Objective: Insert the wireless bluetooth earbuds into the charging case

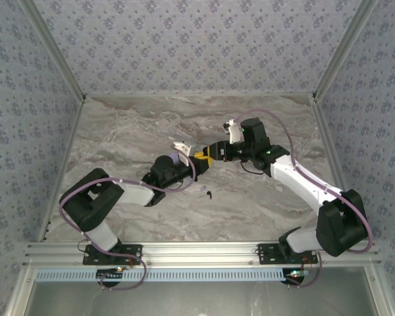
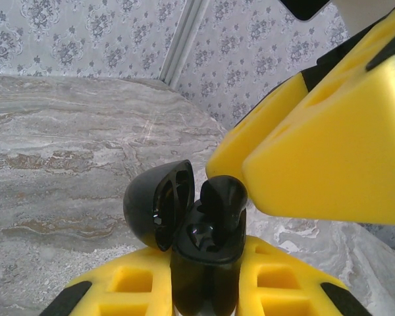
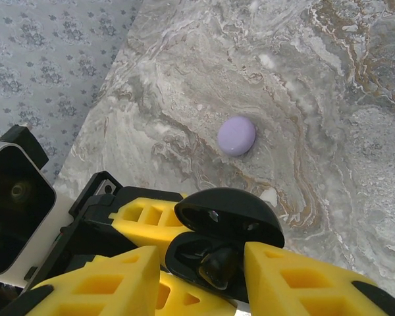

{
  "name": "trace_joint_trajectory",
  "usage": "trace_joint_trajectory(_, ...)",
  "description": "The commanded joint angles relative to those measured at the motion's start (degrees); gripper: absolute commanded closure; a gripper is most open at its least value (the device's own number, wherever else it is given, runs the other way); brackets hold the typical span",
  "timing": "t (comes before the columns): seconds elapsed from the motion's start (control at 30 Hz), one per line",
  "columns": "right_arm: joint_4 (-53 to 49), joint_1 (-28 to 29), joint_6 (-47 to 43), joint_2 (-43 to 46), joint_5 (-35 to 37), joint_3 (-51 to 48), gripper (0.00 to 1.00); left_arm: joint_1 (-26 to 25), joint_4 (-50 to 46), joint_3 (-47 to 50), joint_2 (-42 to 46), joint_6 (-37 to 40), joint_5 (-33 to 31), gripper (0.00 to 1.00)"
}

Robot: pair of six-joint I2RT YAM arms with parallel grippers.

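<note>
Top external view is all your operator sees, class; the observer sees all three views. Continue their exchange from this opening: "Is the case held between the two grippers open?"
Observer: Yes. On the right wrist view the lid is swung up above the black case.
Operator: Is a bud going in?
Observer: A black earbud stands partly in the case, between the fingers of the right gripper. I cannot tell whether it is pinched.
Operator: What steadies the case?
Observer: The left gripper holds it upright, one finger on each side of its body.
</note>
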State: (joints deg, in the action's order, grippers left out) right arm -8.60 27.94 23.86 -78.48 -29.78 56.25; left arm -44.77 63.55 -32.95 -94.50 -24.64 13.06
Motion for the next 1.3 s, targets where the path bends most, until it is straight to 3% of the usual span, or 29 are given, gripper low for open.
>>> trace_joint_trajectory(0.0, -2.94, 0.54, -1.82, 0.72, 0.74, 2.14, 0.59, -0.32, 0.25, -0.41, 2.69, 1.85, 1.09, 0.85)
trace_joint_trajectory(0.43, -8.23, 2.62, -4.48, 1.28, 6.25, 5.46, 0.46, -0.31, -4.06, -0.01, 4.80, 4.46, 0.05, 0.85)
trace_joint_trajectory(0.63, -9.94, 3.51, -5.38, 1.65, 9.19, 6.02, 0.45, -0.31, -6.75, -0.03, 6.03, 5.17, -1.51, 0.85)
trace_joint_trajectory(1.27, -11.69, 3.77, -5.71, 1.14, 12.73, 5.97, 0.64, -0.34, -6.44, 1.32, 7.77, 5.65, -1.37, 0.85)
